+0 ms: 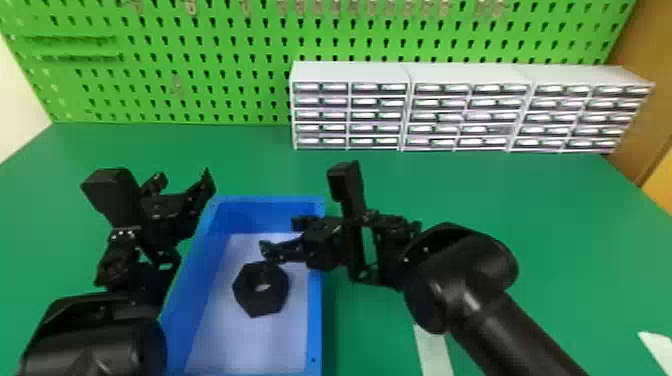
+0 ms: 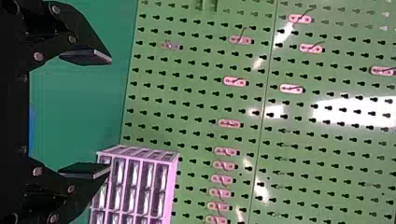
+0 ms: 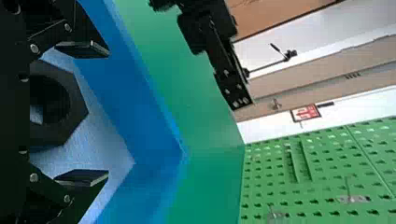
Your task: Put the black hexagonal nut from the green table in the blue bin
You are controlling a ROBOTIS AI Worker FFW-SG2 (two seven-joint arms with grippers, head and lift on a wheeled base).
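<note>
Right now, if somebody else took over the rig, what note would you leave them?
Right end effector: open, over the blue bin, close to the black hexagonal nut but not gripping it.
Left end effector: open, nothing between its fingers, off to the bin's left.
Done: the nut is inside the bin, off the green table.
Left: probably just moving the right arm clear of the bin.

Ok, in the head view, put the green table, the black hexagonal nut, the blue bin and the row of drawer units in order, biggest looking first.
Green table
Blue bin and row of drawer units: too alike to rank
Black hexagonal nut
</note>
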